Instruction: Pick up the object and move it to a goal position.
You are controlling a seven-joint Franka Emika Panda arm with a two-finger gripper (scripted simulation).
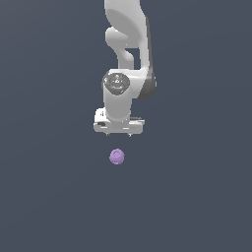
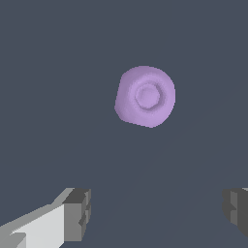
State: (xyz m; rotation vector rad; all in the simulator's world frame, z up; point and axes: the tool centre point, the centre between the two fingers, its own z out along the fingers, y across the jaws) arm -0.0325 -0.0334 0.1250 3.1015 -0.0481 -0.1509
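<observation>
**Lining up over the ball before descending**

A white robot hand (image 1: 118,132) hangs released, fingers spread wide, above a small purple ball (image 1: 117,157) resting apart from it on the grey worktop (image 1: 197,197). Best centre the ball between the fingers, then lower and close gently.

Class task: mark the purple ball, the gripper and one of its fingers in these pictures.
purple ball (image 1: 117,156): exterior view, middle of its surface.
gripper (image 2: 155,213): wrist view, midway between the fingertips.
fingers (image 2: 77,214): wrist view, one dark pad.
</observation>
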